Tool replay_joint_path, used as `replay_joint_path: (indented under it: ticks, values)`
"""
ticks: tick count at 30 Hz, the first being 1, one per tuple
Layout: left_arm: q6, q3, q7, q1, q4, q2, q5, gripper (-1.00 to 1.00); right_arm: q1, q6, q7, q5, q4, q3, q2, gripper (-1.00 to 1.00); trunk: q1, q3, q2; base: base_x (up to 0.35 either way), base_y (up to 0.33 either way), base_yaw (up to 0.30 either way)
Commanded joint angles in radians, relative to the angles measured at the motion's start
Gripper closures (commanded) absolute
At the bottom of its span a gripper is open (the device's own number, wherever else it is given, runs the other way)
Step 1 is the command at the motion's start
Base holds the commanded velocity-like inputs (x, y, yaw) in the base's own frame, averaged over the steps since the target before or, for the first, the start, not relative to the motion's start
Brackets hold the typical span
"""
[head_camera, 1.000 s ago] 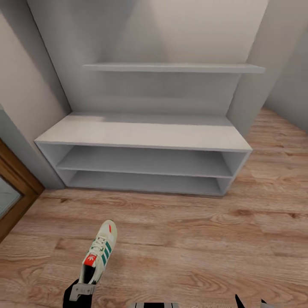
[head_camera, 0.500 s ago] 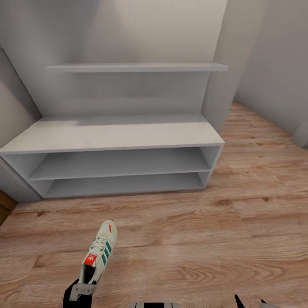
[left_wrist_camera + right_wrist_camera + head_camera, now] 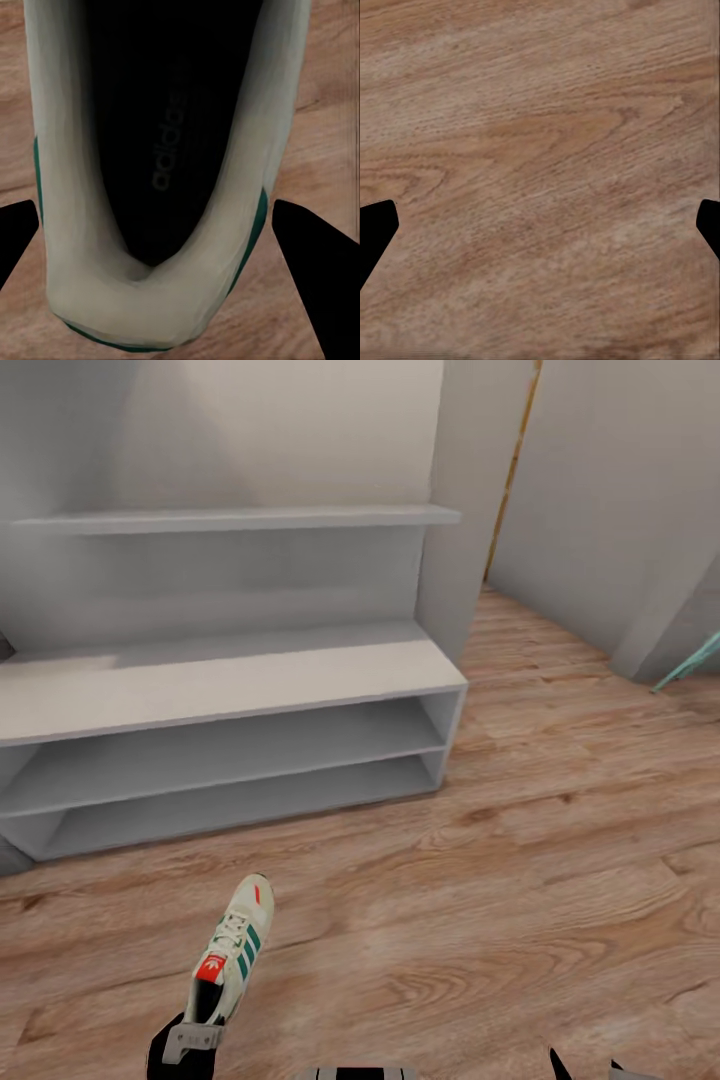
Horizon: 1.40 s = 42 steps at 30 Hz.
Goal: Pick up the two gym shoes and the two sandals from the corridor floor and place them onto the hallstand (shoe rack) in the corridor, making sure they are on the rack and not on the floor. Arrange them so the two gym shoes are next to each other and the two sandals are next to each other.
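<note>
Our left claw grips a cream gym shoe by the heel, toe pointing away, above the corridor floor. Our right claw shows just its dark fingertips, spread apart, apparently holding nothing. Farther off to the left stands the pale hallstand, its shelves bare.

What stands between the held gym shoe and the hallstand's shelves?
Nothing visible does. The left gripper holds the gym shoe by its heel, and bare corridor floor lies between it and the hallstand, whose open bays face the robot.
</note>
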Motion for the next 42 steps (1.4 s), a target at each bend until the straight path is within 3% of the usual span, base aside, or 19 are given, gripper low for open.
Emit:
replay_joint_path:
  ticks: [1,42]
  values:
    - [-0.003,0.008,-0.01,0.0,0.0,-0.001,-0.004,1.0,-0.001,-0.003,0.008,0.006,0.001,-0.006,0.001,-1.0,0.0,-0.001,0.0,0.0,0.0,-0.3]
    - [-0.003,0.008,-0.01,0.0,0.0,-0.002,-0.004,1.0,-0.001,-0.003,0.008,0.006,0.004,-0.006,0.001,-1.0,0.0,-0.001,0.0,0.0,0.0,-0.3]
